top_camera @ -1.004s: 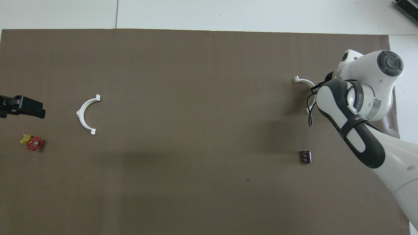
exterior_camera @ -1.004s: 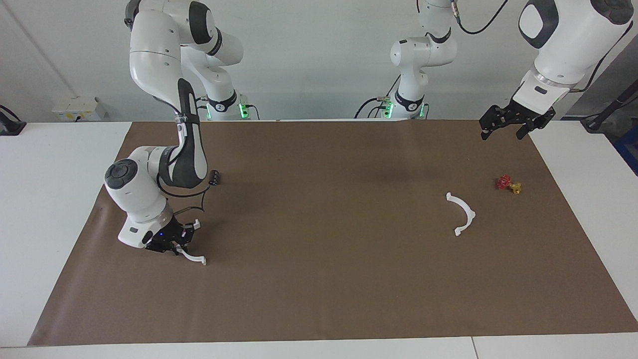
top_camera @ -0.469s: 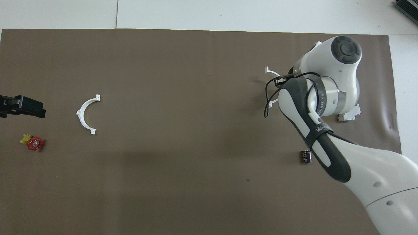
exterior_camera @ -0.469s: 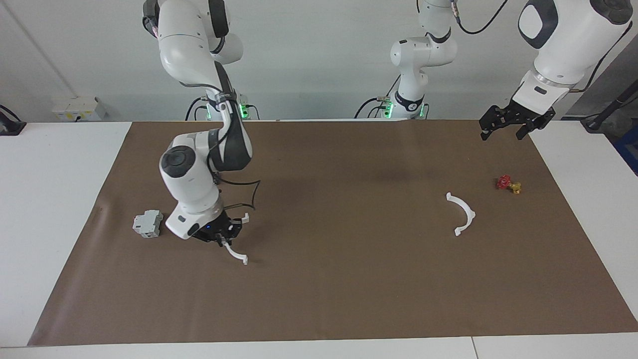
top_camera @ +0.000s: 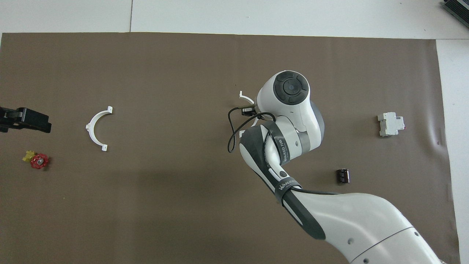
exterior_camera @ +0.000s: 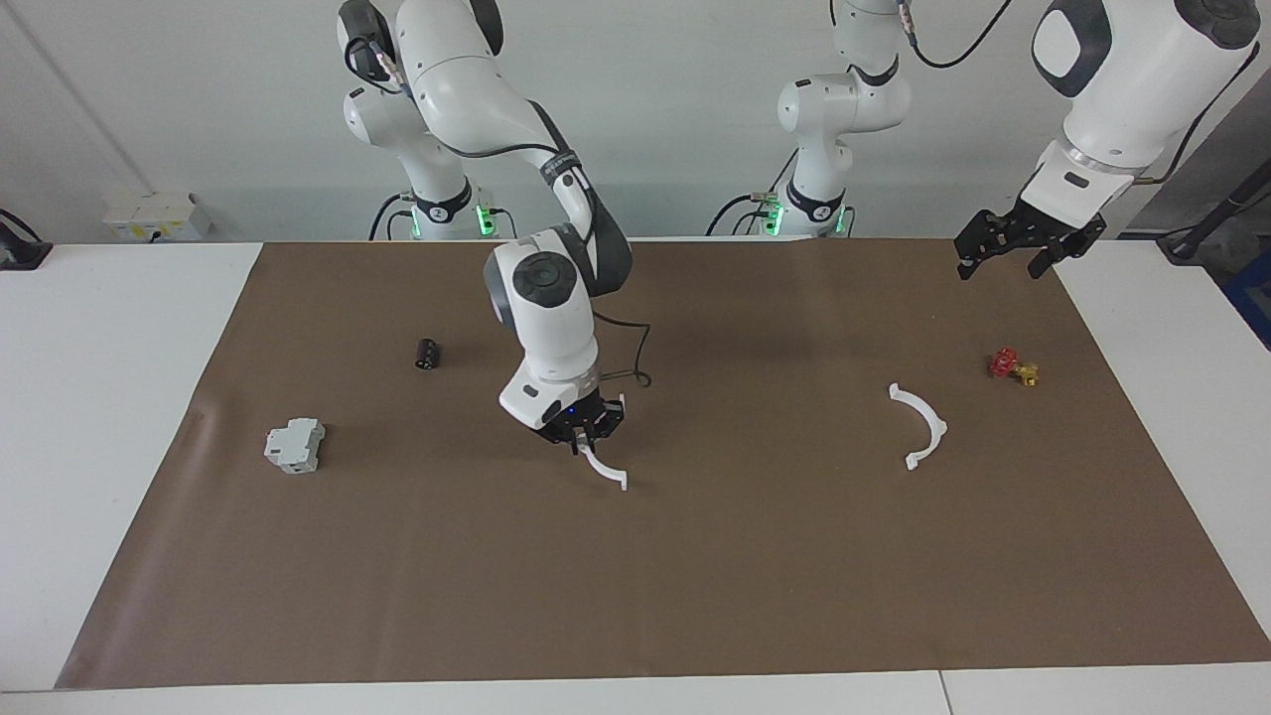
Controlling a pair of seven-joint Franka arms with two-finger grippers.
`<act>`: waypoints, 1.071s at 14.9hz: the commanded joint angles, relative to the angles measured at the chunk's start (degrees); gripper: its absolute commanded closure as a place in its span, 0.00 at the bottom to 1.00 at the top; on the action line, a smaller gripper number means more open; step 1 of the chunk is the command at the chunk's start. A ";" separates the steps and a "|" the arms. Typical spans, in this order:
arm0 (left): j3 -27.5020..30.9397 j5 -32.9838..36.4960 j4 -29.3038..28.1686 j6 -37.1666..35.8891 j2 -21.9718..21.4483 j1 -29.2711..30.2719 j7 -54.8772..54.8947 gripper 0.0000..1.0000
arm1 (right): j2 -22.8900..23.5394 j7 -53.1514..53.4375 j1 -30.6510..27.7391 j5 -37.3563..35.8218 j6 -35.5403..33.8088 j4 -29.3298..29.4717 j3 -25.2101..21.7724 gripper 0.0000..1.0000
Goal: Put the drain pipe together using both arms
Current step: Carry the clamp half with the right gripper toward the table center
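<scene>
Facing view: showing the right gripper [exterior_camera: 581, 444] up over the middle of the brown mat [exterior_camera: 695, 596], fingertips clamped on one white half-ring [exterior_camera: 606, 471] that hangs below it.
Second half-ring [exterior_camera: 920, 425]: flat on the mat toward the left arm's end, just beside the red-and-yellow valve [exterior_camera: 1012, 366].
Left gripper [exterior_camera: 1003, 250]: waits raised over the mat's corner, jaws spread, holding nothing.
Grey device [exterior_camera: 295, 445]: on the mat toward the right arm's end; a small black cylinder [exterior_camera: 427, 353] lies nearer the robots.
Overhead view: both tips of the held half-ring [top_camera: 244, 96] show past the right arm's wrist.
Loose half-ring [top_camera: 98, 128]: lies well apart from it, near the left gripper [top_camera: 22, 120].
</scene>
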 commanded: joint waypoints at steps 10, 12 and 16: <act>0.22 0.16 -3.44 2.69 -2.35 -0.21 0.66 0.00 | 2.31 1.67 4.51 -1.56 5.25 -2.63 -0.10 1.00; 0.22 0.16 -3.44 2.61 -2.35 -0.21 0.57 0.00 | 2.22 2.29 5.31 -1.47 6.39 -3.51 -0.19 1.00; 0.22 0.16 -3.61 2.78 -2.35 -0.21 0.66 0.00 | 2.22 5.37 5.31 -1.56 6.66 -3.52 -0.19 0.81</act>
